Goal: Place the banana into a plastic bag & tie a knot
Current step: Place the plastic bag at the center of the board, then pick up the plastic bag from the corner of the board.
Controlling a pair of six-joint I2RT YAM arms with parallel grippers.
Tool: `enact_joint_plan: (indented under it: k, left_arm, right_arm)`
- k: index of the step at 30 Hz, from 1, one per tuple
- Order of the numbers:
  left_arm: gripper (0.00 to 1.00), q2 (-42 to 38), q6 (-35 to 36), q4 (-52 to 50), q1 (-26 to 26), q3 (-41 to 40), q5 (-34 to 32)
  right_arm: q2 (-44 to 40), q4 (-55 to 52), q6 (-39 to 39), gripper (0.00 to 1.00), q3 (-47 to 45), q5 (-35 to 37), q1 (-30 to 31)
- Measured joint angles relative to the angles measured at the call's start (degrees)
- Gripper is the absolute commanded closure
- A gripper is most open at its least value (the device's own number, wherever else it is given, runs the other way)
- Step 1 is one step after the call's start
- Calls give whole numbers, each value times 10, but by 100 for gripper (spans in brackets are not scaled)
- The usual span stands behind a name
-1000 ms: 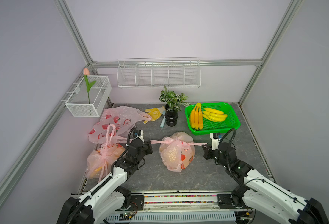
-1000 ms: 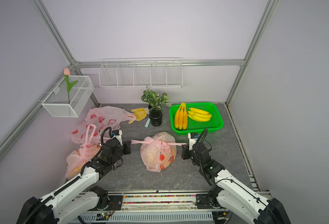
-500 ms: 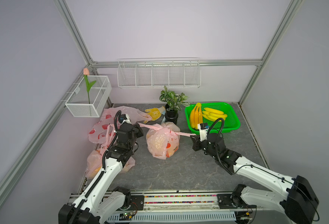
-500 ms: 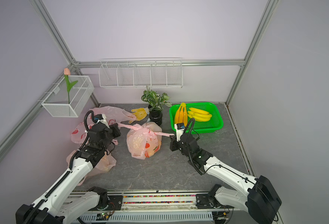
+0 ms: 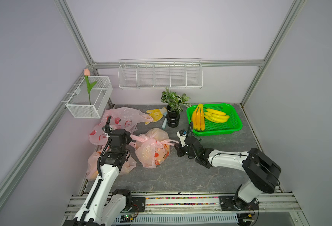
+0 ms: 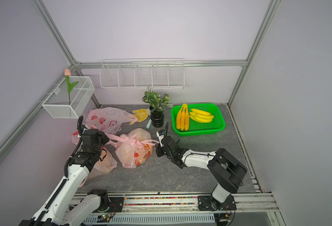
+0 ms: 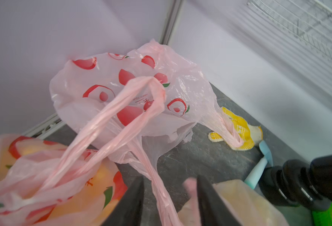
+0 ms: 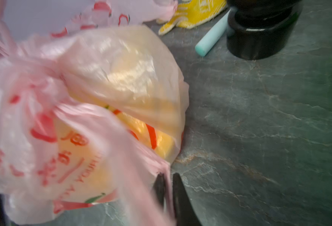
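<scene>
In the last second both arms carried the knotted bag from the front middle of the table toward the left side. Now it rested there, just beside another filled bag. The banana was inside it, yellow behind the pink film. The left gripper, closed a moment before, had its jaws apart, and the left handle ran loose between them. The right gripper had its jaws close together with the right handle between them. Whether they still pressed it I could not tell, because that view was blurred. I judged that the knot was finished and the release had started, so only the withdrawing of the arms remained.
</scene>
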Motion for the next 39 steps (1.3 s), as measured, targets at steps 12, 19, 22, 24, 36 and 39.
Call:
enact_joint_plan:
  k: [12,19,22,24,36,39]
  left_arm:
    - [24,173,67,-81,-43,224,17]
    - [13,403,95,-125,-46,347,-25]
    - [13,482,105,-135,-42,399,-44]
    - [13,516,109,-135,-33,414,-44]
    - [12,659,169,-160,6,463,-25]
    - [12,696,176,-182,5,515,-20]
  right_arm:
    - [-33,-1,6,8,-9,-11,1]
    - [-172,-26,-9,7,-71,38,0]
    - [-233,-43,-20,10,-101,56,-7]
    - [-271,-57,-26,11,-120,68,-17]
    - [-399,-109,-37,11,-191,90,-66]
    - [-393,-112,-37,11,-191,89,-70]
